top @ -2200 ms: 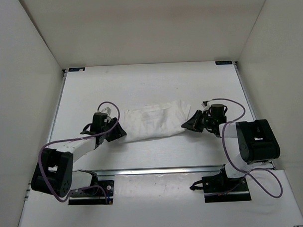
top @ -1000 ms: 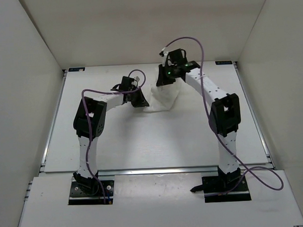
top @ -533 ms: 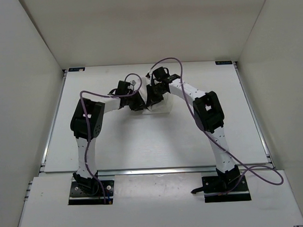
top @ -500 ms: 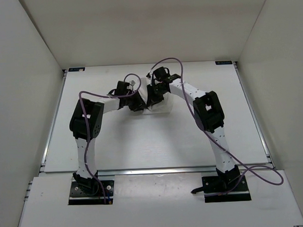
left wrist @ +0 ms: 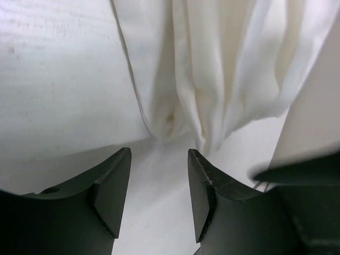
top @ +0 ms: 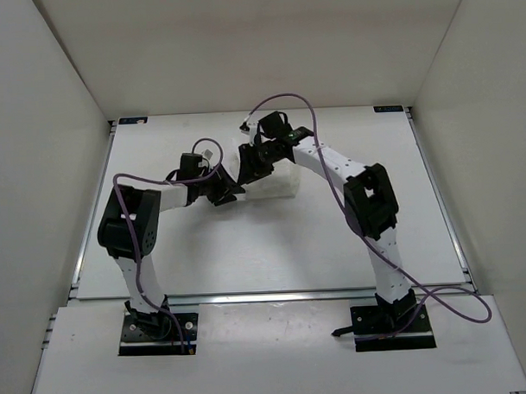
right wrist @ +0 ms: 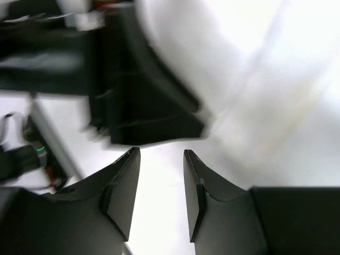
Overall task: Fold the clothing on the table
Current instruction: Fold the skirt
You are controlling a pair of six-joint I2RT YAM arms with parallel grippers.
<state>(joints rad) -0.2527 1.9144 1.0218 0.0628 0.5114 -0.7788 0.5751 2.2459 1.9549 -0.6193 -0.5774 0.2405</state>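
Note:
The clothing [top: 276,183] is a white bundle, folded narrow, lying on the table [top: 161,244] a little behind its middle. My left gripper [top: 230,191] sits at the bundle's left edge. In the left wrist view this gripper [left wrist: 159,154] is open, with only bare table between the jaws and the creased clothing [left wrist: 212,79] just ahead. My right gripper [top: 244,167] hangs over the bundle's left end, close to the left one. It is open too [right wrist: 161,154], holding nothing, with the clothing [right wrist: 255,79] blurred beyond it and the left gripper's black body [right wrist: 149,106] right in front.
White walls enclose the table on three sides. A silver rail [top: 266,294] runs along the near edge and black brackets [top: 131,121] mark the far corners. Purple cables [top: 277,100] loop above both arms.
Both grippers have gone from shut on the clothing to open, letting it go. The left gripper has pulled back to the left. The right gripper has shifted left over the bundle.

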